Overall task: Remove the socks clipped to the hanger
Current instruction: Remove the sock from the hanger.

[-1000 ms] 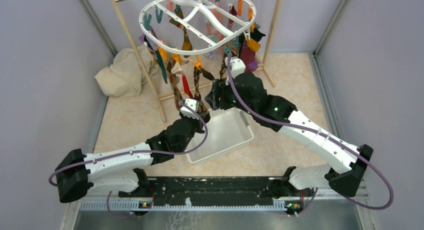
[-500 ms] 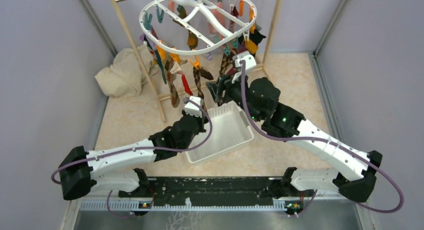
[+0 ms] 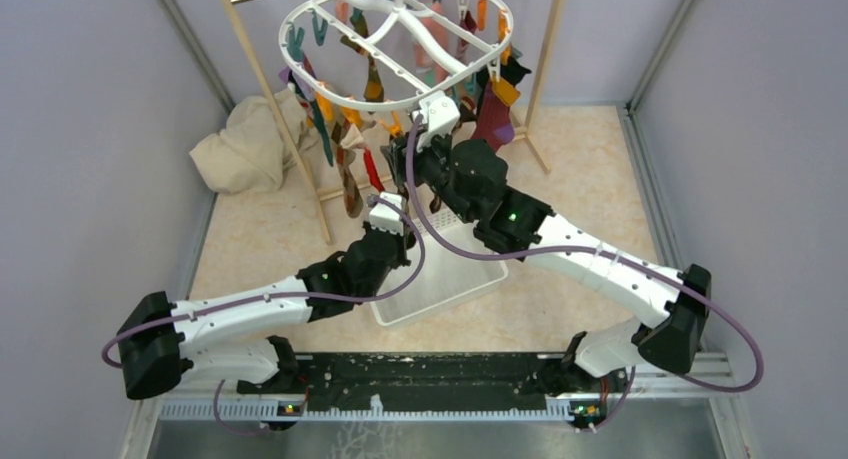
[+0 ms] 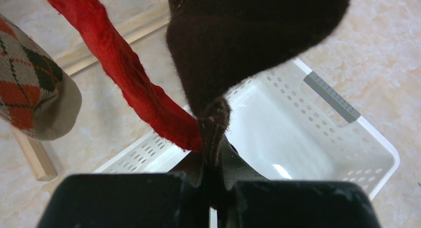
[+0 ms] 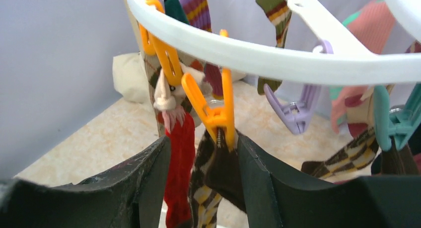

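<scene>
The white oval hanger (image 3: 300, 19) hangs at the back, its pegs holding socks in mixed colours. My left gripper (image 4: 213, 148) is shut on the toe end of a dark brown sock (image 4: 248, 39), just above the basket. A red sock (image 4: 124, 74) hangs beside it, touching my left finger. My right gripper (image 5: 203, 173) is open right under the hanger's front rim (image 5: 278, 59). Its fingers (image 5: 258, 183) stand either side of an orange peg (image 5: 213, 114) that clips a brown and yellow sock (image 5: 223, 178). The red sock (image 5: 178, 153) hangs beyond the same fingers.
A white perforated basket (image 3: 470, 274) lies on the floor below both grippers. Wooden rack poles (image 3: 270, 89) slant beside the hanger, with a cream cloth bundle (image 3: 245, 144) behind them. A purple peg (image 5: 295, 111) and a teal peg (image 5: 397, 123) dangle to the right.
My right arm has swung left and up from over the basket to the hanger's front rim, its jaws narrowing a little. The left gripper has hardly moved, still shut on the sock.
</scene>
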Motion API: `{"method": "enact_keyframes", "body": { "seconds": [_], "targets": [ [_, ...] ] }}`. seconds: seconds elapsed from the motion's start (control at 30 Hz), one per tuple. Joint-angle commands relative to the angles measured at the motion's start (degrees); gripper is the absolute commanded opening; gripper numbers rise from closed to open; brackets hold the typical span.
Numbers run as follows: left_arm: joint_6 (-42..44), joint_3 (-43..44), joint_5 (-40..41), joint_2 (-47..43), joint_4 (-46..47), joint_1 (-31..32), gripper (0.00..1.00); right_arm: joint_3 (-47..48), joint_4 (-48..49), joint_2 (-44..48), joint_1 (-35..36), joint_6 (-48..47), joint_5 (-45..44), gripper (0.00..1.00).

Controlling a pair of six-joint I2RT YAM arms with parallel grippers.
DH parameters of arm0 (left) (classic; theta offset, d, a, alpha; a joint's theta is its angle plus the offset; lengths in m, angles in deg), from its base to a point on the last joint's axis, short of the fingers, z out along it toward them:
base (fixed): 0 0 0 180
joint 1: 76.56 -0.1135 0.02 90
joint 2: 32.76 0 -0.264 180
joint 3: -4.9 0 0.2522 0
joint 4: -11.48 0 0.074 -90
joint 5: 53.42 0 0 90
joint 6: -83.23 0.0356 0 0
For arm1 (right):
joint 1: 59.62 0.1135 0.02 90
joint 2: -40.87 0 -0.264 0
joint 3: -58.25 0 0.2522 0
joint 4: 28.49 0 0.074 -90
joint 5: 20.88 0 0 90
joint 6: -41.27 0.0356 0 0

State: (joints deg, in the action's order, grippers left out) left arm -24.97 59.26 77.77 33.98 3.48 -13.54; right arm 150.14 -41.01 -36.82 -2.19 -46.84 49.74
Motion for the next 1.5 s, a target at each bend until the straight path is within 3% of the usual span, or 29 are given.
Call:
{"method": "enact_keyframes", "body": {
  "seconds": [0.0,1.1,1.47],
  "targets": [
    [-0.57,1.59,0.66,-1.26,-1.2,0.48,0.0,4.17,8.24,-1.07,0.67,-4.19,-0.05,0.53],
    [-0.49,0.97,0.53,-2.42,-1.63,0.44,0.0,7.91,17.36,-7.3,0.73,-8.66,-8.62,0.48],
    [-0.78,0.21,0.62,-3.05,-1.63,0.48,0.0,7.7,17.54,-7.72,0.73,-8.66,-8.29,0.17]
  ]
}}
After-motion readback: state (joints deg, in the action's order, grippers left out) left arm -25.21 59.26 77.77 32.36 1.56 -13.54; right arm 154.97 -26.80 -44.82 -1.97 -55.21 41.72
